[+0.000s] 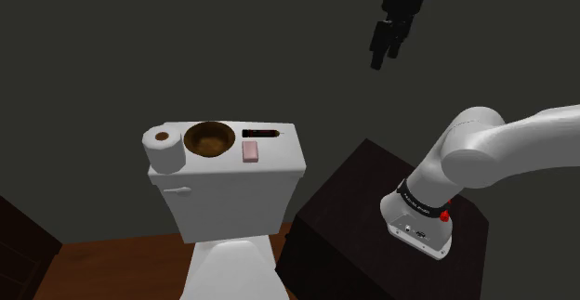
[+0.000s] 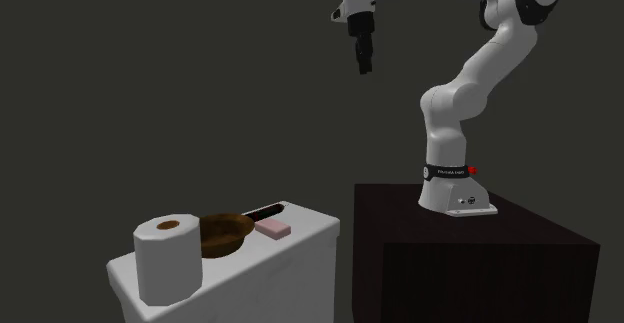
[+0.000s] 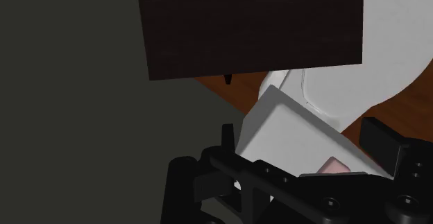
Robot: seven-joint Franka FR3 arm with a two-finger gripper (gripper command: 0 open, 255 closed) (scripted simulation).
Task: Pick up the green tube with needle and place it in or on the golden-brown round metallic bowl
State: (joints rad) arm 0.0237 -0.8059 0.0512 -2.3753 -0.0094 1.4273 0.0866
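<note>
Approach step, by my reading: the claw [image 1: 384, 57] hangs open and empty. The dark tube [image 1: 260, 134] lies well below it, beside the brown bowl [image 1: 208, 140]. Next it should descend and align over the tube.

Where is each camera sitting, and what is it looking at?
Shoulder view: beside and behind the stand, looking down on the toilet tank carrying a paper roll, brown bowl and pink block; the white arm and gripper show.
Second exterior view: low by the tank's roll end, facing the stand; most of the arm shows.
Wrist view: on the raised hand, looking down at stand, tank and pink block; its open fingers show.
Shared: stand, tank and pink block appear in all three.
</note>
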